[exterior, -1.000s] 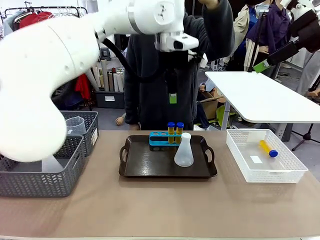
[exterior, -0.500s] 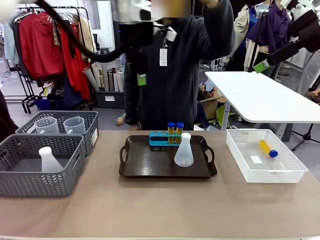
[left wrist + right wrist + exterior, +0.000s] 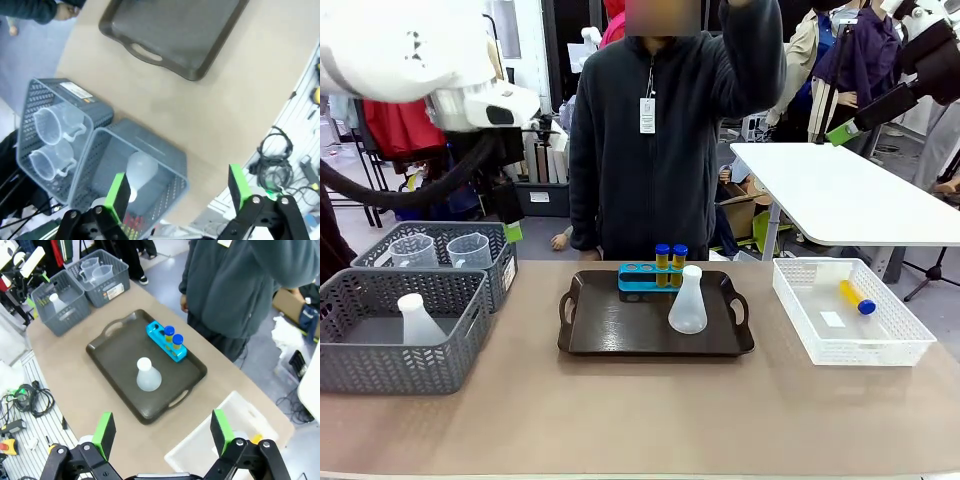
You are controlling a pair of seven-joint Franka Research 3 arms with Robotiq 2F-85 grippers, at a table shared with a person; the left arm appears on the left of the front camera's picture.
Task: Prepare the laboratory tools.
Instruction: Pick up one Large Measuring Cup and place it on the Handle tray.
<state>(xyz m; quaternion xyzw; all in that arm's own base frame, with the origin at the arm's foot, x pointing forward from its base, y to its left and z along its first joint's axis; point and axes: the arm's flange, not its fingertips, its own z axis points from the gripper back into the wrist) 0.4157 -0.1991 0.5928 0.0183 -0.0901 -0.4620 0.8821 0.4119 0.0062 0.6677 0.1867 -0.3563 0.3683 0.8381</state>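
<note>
A dark tray (image 3: pixel 620 340) in the middle of the table carries a blue rack (image 3: pixel 638 278) with two blue-capped amber tubes (image 3: pixel 670 262) and a translucent conical flask (image 3: pixel 688 302). One more tube (image 3: pixel 856 297) lies in the white basket (image 3: pixel 900 350) at the right. A second flask (image 3: pixel 417 320) stands in the near grey basket (image 3: pixel 450 360). Two clear handled beakers (image 3: pixel 470 250) sit in the grey basket behind it. My left gripper (image 3: pixel 511 226) hangs open high over these baskets; its wrist view looks down on the flask (image 3: pixel 141 170) and the beakers (image 3: pixel 50 122). My right gripper (image 3: pixel 162 431) is open and high at the far right.
A person in a dark jacket stands at the far edge behind the tray, one arm raised. A second white table (image 3: pixel 850 190) stands beyond at the right. Bare tabletop (image 3: pixel 640 420) runs along the near edge in front of the tray and baskets.
My left arm has swung from above the tray leftward to above the grey baskets, staying open. The tray, flasks, tubes and right arm have not moved.
</note>
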